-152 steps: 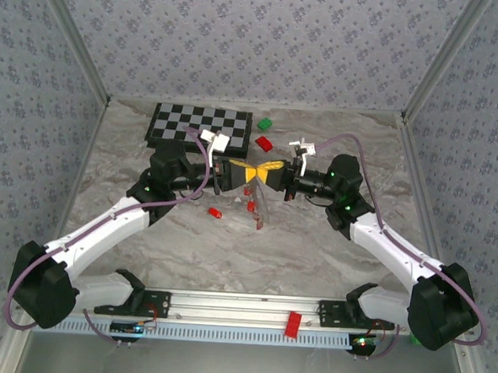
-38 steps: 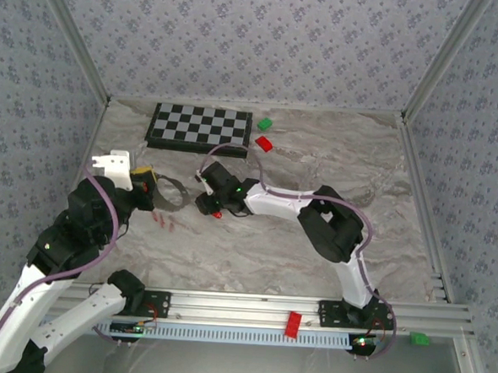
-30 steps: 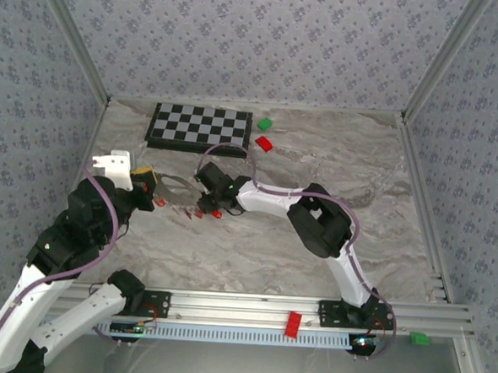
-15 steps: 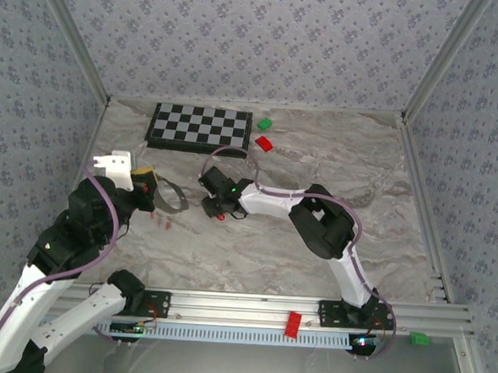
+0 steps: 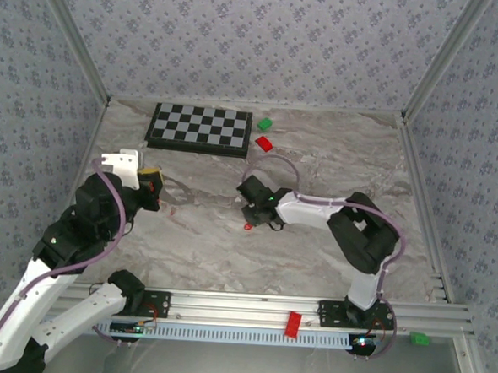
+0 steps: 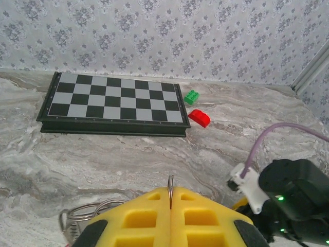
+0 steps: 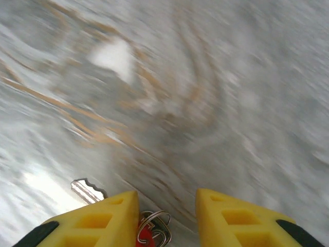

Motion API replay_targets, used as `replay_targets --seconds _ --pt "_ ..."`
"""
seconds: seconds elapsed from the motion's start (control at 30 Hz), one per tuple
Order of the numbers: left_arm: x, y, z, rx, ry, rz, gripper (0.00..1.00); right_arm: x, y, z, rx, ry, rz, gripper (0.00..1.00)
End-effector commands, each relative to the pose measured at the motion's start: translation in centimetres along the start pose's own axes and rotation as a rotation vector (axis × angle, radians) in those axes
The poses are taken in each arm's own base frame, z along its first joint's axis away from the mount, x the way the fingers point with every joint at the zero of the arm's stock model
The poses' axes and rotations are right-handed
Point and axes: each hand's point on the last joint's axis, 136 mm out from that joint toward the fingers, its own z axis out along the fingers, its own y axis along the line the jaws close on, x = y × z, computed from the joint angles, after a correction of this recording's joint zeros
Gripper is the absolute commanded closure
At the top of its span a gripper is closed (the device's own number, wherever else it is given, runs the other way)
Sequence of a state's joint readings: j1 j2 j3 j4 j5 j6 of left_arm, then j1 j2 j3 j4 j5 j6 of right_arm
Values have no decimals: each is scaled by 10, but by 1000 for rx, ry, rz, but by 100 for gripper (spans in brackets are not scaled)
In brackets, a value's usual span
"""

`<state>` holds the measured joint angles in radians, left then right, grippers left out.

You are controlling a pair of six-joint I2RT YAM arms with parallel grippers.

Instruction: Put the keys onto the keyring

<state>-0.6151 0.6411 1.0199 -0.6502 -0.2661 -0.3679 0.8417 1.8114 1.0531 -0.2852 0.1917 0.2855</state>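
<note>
I'm working on the threading step. My left hand (image 5: 152, 186), over at 9 o'clock on the tabletop (image 5: 335, 158), is pressing its fingers fully together on the thin wire of the keyring (image 6: 170, 184), holding it upright. My right hand (image 7: 167, 199) is hovering near the centre, fingers part-closed around a red-headed key (image 7: 88, 189). The key is showing sharp while the tabletop is blurring, so I'm judging it gripped. Compared with half a second ago, that hand is sitting further toward 3 o'clock, away from the keyring, and the key has travelled with it. Next I'm expecting to carry on toward 3 o'clock and open that hand to let go of the key, before closing it again.
</note>
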Motion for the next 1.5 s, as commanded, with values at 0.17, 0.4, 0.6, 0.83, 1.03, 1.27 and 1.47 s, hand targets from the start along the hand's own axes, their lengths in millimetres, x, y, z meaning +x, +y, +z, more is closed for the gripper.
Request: replay_targets --seconds 0.17,0.4,0.6,0.83,1.03,1.27,1.47 --pt "2 -32 14 166 7 -32 100 42 -57 -33 18 13 168 64" --pt "22 -57 41 277 59 -43 100 44 -70 -61 -146 -64 318 59" --pt "43 -72 67 320 83 -26 100 36 -75 -68 -166 -122 322 58" --pt "64 -71 86 313 101 -13 100 37 -66 -57 -133 -56 281 62" --pt "65 -70 87 313 82 -16 100 30 -57 -50 -19 14 207 63" --pt "61 -70 79 334 55 -27 100 36 -59 -37 45 121 178 64" --pt "59 -68 76 331 40 -30 100 38 -51 -30 32 148 156 65"
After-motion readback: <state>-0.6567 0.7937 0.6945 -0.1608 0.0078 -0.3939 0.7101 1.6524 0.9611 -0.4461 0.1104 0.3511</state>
